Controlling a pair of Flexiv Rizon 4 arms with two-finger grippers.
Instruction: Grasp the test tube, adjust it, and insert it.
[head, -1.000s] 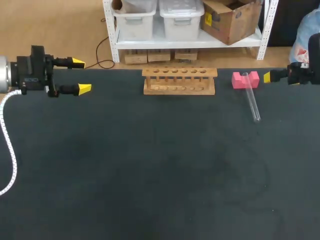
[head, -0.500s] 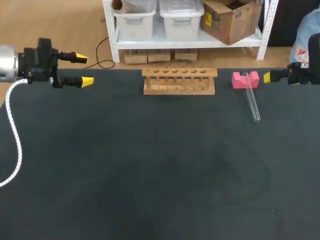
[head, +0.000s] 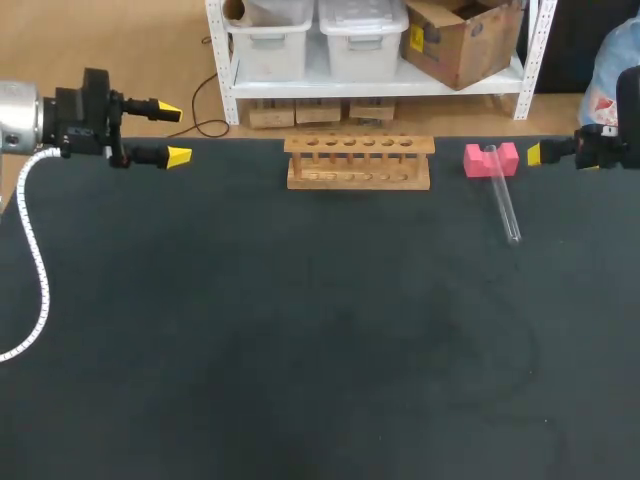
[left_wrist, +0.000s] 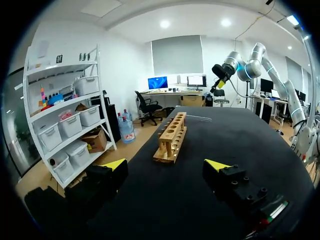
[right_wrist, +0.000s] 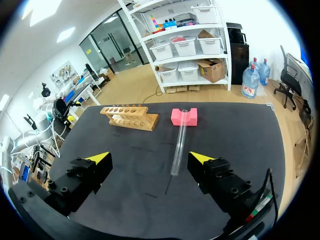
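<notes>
Left arm (head: 18, 117) enters at the far left, wrist roughly level. Left gripper (head: 172, 133) points right along the far edge, yellow fingertips well apart, one farther than the other. Right arm (left_wrist: 247, 69) sits at the far right, mostly outside the head view. Right gripper (right_wrist: 149, 158) points left, fingers spread wide; only one yellow tip shows from overhead.

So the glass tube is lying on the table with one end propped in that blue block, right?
Nearly, but the block is pink, not blue. The head view shows the test tube lying on the table with one end propped in the pink block.
</notes>
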